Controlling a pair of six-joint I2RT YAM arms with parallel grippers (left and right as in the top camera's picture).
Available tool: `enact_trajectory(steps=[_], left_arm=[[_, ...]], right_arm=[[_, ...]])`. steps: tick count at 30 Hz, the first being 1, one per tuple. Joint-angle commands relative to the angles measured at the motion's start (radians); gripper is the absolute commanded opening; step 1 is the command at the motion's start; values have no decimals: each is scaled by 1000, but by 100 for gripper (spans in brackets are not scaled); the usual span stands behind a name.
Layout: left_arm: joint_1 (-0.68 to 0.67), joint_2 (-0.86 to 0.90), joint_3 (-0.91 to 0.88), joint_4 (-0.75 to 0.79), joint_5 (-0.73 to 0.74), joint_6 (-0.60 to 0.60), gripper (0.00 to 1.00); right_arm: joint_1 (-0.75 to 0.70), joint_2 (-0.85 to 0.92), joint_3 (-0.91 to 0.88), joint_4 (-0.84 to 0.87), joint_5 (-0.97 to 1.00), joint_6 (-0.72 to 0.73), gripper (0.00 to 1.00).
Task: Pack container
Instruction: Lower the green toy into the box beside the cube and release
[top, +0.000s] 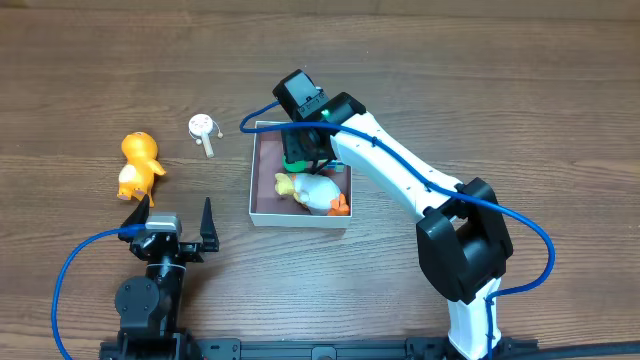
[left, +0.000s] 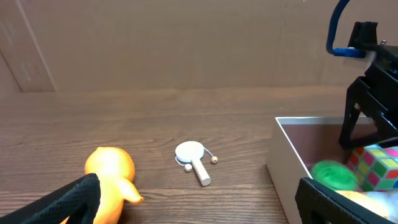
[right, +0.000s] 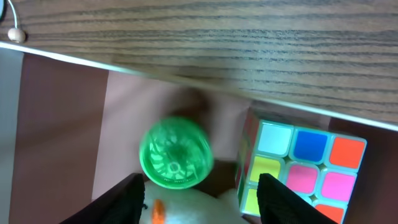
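The right fingers (right: 283, 199) stood wide over the container (top: 266, 160) on the worktop (top: 450, 60), apparently to release the blurred green disc (right: 176, 152) beside the cube (right: 305, 171); the left fingers (left: 62, 202) gaped by the duck (left: 112, 171).

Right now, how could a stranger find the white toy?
Start at the container, then look outside its far left corner. The white toy lies there, between container and orange duck. It alone is a small disc with a short handle.
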Motion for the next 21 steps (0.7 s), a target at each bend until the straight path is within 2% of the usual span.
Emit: enact_trajectory(steps=[1, 4, 9, 14, 16, 18, 20, 21], left_arm=[[6, -8, -3, 0, -3, 9, 100], [6, -8, -3, 0, -3, 10, 100], [6, -8, -3, 0, -3, 10, 100], [6, -8, -3, 0, -3, 10, 100], [6, -8, -3, 0, -3, 10, 100], [6, -8, -3, 0, -3, 10, 100], [6, -8, -3, 0, -3, 10, 100], [6, -8, -3, 0, -3, 10, 100]], right_arm=[[1, 1, -6, 10, -1, -3, 62], [1, 1, -6, 12, 0, -3, 67], [-11, -1, 58, -24, 3, -4, 69], [-42, -23, 330, -120, 3, -5, 78], [-48, -32, 418, -138, 3, -57, 78], [-48, -43, 438, -140, 3, -82, 69], [-47, -43, 438, -161, 2, -82, 44], [-47, -40, 438, -180, 2, -81, 25]])
